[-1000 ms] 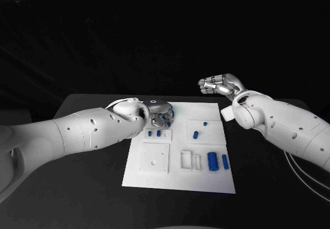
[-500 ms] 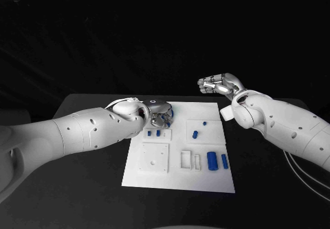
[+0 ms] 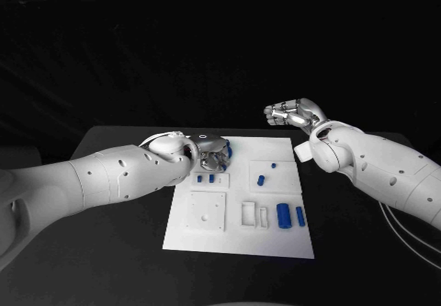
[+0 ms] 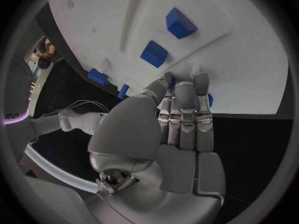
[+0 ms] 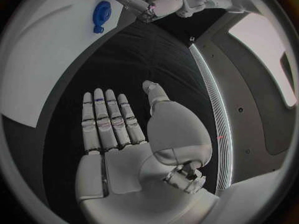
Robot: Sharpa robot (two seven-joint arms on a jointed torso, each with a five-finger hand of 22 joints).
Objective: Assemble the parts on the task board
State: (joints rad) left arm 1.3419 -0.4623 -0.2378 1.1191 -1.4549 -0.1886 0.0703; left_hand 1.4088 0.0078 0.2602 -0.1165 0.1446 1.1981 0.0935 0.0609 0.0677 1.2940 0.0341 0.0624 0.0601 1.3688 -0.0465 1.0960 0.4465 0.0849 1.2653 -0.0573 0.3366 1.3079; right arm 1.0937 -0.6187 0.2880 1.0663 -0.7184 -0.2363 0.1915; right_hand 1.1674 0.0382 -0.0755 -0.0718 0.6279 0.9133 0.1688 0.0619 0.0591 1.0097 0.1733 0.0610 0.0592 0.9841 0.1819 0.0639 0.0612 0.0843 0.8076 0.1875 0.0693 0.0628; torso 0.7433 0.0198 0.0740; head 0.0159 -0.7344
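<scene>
A: Flat white rectangular task board point(image 3: 241, 220) at table centre. Left hand point(image 3: 213, 155) at its 11 o'clock corner, fingers together, pressed down on a blue part point(image 3: 228, 152); grip unclear.

B: Right hand point(image 3: 292, 115) raised at 1 o'clock, fingers nearly straight, empty. Small blue plastic parts point(image 3: 284, 215) lie at 4 o'clock.

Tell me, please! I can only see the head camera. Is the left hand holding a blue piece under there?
Observer: In the left wrist view, the left hand has its fingers side by side, with the fingertips down on the task board. A bit of a blue part peeks out beside them. I cannot tell if it is gripped.
Operator: And the right hand? It looks like a fist to me.
Observer: The right wrist view shows the right hand with its fingers straight and nothing in its palm.
</scene>
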